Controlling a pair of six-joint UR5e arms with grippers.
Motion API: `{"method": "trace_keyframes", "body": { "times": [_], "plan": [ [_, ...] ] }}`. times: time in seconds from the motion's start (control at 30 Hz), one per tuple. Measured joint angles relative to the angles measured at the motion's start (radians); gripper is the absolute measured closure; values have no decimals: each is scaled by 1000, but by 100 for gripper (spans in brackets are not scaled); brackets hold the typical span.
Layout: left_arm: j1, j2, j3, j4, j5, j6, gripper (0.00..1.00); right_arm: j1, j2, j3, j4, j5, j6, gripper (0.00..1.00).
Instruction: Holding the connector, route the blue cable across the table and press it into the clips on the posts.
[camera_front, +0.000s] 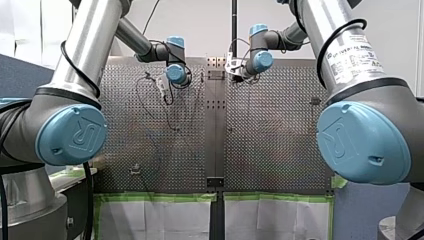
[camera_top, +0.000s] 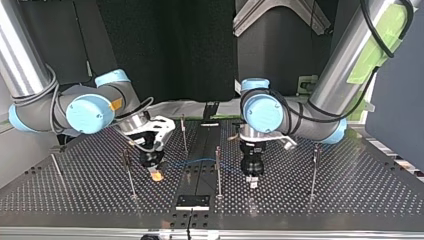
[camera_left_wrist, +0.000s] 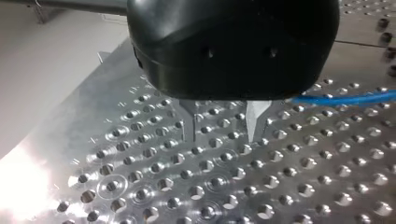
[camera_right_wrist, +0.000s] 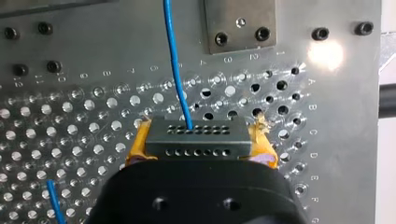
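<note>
- Metal table (camera_front: 270, 150), holes all over; bright glare (camera_left_wrist: 21, 186) beside my left gripper (camera_left_wrist: 222, 137).
- Pale wall (camera_front: 200, 25) beyond the table.
- White sheets (camera_front: 160, 220) with green tape (camera_front: 155, 196) below it.

Robotics lab or test cell. Evidence:
- steel bench (camera_top: 350, 190) drilled with regular hole grid
- engraved row letters (camera_right_wrist: 312, 122) and column numbers (camera_right_wrist: 229, 59) along bench edge
- bolted plate (camera_right_wrist: 240, 25) at 12 o'clock of right wrist view
- two industrial arms in front view: my left arm (camera_front: 85, 45) at 9 o'clock, my right arm (camera_front: 365, 145) at 3 o'clock, maker's label (camera_front: 352, 57) on latter
- thin metal posts (camera_top: 218, 170) standing in bench holes
- green tape (camera_front: 155, 197) edging white sheets (camera_front: 150, 220) at 6 o'clock of front view
- dark panels (camera_top: 165, 50) behind bench in top view
</note>
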Motion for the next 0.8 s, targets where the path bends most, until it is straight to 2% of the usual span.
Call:
{"method": "trace_keyframes", "body": {
  "times": [0.03, 0.4, 0.57, 0.8],
  "plan": [
    [-1, 0, 0, -7, -4, 1, 0, 1, 0, 0, 0, 0, -1, 100],
    [-15, 7, -3, -99, -12, 5, 0, 2, -3, -1, 4, 1, -4, 100],
    [-32, 34, -27, -140, -10, 8, 0, 0, -20, 0, 7, 8, -3, 100],
    [-55, 91, -83, -132, 22, 2, 0, -5, -45, 0, 18, 36, 1, 100]
  ]
}}
